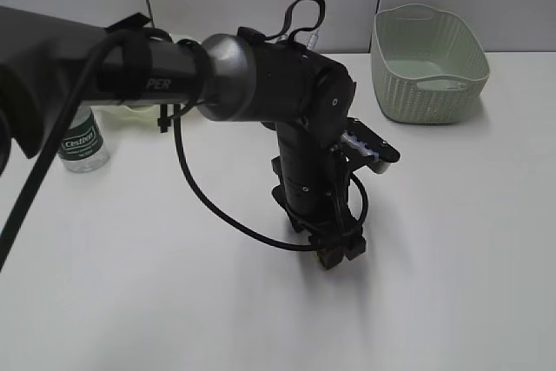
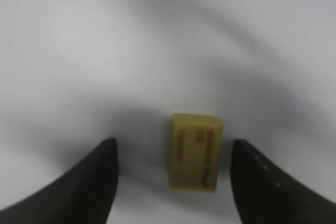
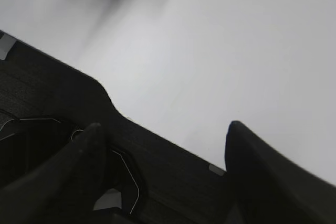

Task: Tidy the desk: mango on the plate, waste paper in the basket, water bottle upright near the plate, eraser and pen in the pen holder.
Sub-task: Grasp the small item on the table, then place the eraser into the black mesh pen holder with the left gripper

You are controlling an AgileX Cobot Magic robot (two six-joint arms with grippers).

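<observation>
- Yellow eraser (image 2: 195, 151), small block with dark print on its top face, lying flat on the white desk (image 2: 105, 51) in the left wrist view.
- Sits between the two dark fingers (image 2: 94, 182), closer to the 3 o'clock one, a sliver of desk showing on each side, touching neither.
- Left gripper (image 2: 173, 182) spread wide around it, holding nothing, tips low at the desk surface.
- Seen from outside: left gripper (image 1: 334, 249) pointing straight down near the desk's middle, arm stretching in from 9 o'clock; eraser hidden under it there.
- Pale sage-green basket (image 1: 427, 62) standing at 1 o'clock from that gripper, well apart, by the back wall.
- Water bottle (image 1: 82, 145) upright at 9 o'clock, green label facing out, cap hidden behind the arm.
- Just behind it, a sliver of pale green plate (image 1: 130, 110) peeking below the arm.
- Right gripper (image 3: 168, 145) parked over the desk's near edge, jaws wide apart, nothing between them, dark surface beneath.
</observation>
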